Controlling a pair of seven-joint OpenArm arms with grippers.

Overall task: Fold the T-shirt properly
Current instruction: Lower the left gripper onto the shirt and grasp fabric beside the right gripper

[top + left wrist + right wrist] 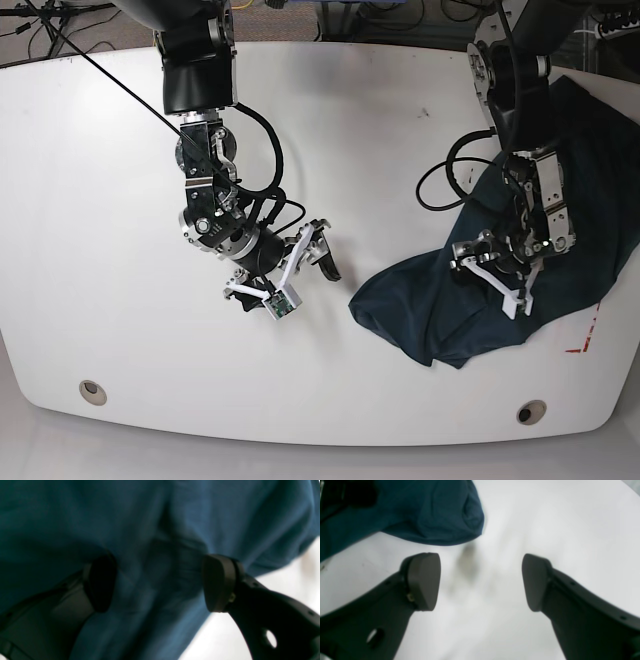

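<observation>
— Where is the T-shirt [520, 300] sitting right now?

— Bunched up on the right side of the worktop [120, 200], a crumpled heap with one lobe reaching toward the middle and the near edge. Nothing is spread flat yet.

— And the two tools?

— The left tool [160, 582] is down over the cloth with its jaws wide apart; fabric fills the gap between the pads, but they are not pinched on it, so I'd say it holds nothing. The right tool [481, 581] hangs over bare worktop just left of the heap's nearest lobe, jaws equally wide, empty.

— So what makes this step go well?

— My judgement: find real edges first. The left tool should close on a hem or shoulder seam, not a random fold in the middle, or it lifts a wad. The right tool should come in at the lobe beside it, pinch one layer, then both draw apart to spread the shirt flat.

— Which way does the shirt run?

— The heap's long axis goes diagonally, from the far right corner down toward near centre. Collar and sleeves I cannot make out, so which end is the neck I cannot tell.
</observation>
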